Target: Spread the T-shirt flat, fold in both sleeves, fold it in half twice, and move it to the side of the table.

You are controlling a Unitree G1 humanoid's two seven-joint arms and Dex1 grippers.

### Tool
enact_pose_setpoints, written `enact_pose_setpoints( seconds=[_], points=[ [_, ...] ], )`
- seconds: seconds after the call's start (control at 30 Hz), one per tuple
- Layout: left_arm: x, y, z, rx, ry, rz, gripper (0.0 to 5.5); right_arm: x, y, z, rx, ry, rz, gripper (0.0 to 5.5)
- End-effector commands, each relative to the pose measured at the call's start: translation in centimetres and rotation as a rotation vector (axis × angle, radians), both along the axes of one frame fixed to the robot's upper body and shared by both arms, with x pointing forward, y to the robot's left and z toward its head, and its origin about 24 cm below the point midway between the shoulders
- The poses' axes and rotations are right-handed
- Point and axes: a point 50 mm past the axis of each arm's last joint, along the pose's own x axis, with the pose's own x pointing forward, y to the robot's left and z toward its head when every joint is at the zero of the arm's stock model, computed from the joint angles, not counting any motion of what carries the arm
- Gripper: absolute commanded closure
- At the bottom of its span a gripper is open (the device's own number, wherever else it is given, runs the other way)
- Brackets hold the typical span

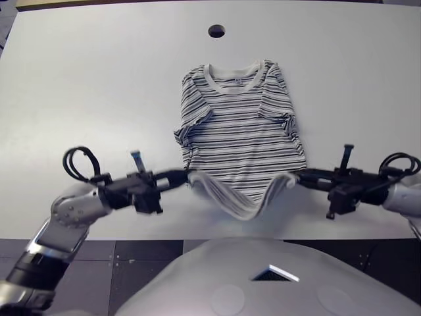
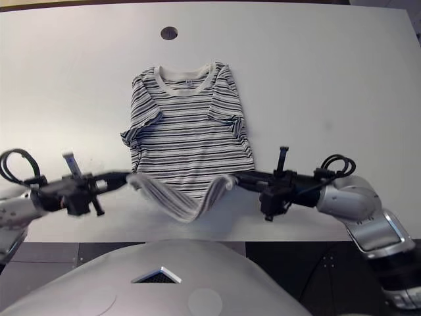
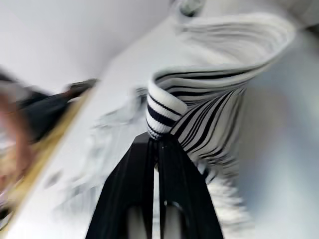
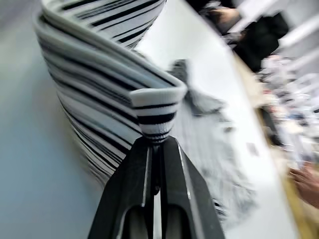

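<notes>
Your left gripper [image 1: 187, 176] and right gripper [image 1: 294, 178] each pinch a bottom corner of the T-shirt [image 1: 240, 125], lifting its sagging hem [image 1: 241, 209] off the table [image 1: 79, 79].

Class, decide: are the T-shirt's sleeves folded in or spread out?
Folded in: both sleeves lie over the T-shirt; the left gripper and right gripper pinch its lifted hem.

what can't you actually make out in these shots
- Underside of the T-shirt's lifted hem: head views, hidden by the sagging fold itself.
- Tips of the left gripper and right gripper: head views, buried in the hem they pinch.
- Table surface beneath the shirt: covered by the cloth.
- Objects past the table's far edge: both wrist views, too blurred to identify.
</notes>
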Motion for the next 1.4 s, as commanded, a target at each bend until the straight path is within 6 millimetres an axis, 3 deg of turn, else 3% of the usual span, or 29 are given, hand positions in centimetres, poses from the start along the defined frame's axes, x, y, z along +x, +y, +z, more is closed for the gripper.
enact_pose_setpoints(
  seconds=[0.03,0.23,0.4,0.57,0.7,0.87,1.17,1.27,1.4],
  points=[
    [4.5,0.3,-1.5,0.025,-0.059,0.226,5.38,5.0,0.4,-0.6,0.037,-0.134,-0.201,5.39],
    [8.0,-0.4,-3.1,0.048,-0.088,0.346,5.38,10.3,0.8,-1.3,0.071,-0.260,-0.477,5.39],
    [11.1,-0.3,-3.6,0.071,-0.130,0.435,5.38,13.4,1.4,-1.7,0.102,-0.333,-0.634,5.39],
    [12.8,-0.4,-4.4,0.114,-0.145,0.478,5.38,14.8,3.1,-3.4,0.061,-0.322,-0.641,5.39],
    [13.1,-0.1,-5.4,0.161,-0.122,0.499,5.38,15.3,3.6,-4.5,0.023,-0.307,-0.639,5.39],
    [13.3,0.3,-6.1,0.168,-0.089,0.533,4.59,15.6,4.0,-5.6,-0.022,-0.290,-0.636,4.47],
    [16.1,-0.7,-5.2,0.051,-0.061,0.645,3.25,17.4,3.8,-5.9,-0.015,-0.231,-0.740,2.99],
    [16.1,1.2,-5.4,0.010,-0.040,0.773,2.76,18.3,3.5,-5.1,0.034,-0.218,-0.792,2.52],
    [13.0,6.6,-6.7,0.071,-0.063,0.956,2.23,15.1,3.0,-4.1,0.077,-0.296,-0.551,2.52]
  ],
)
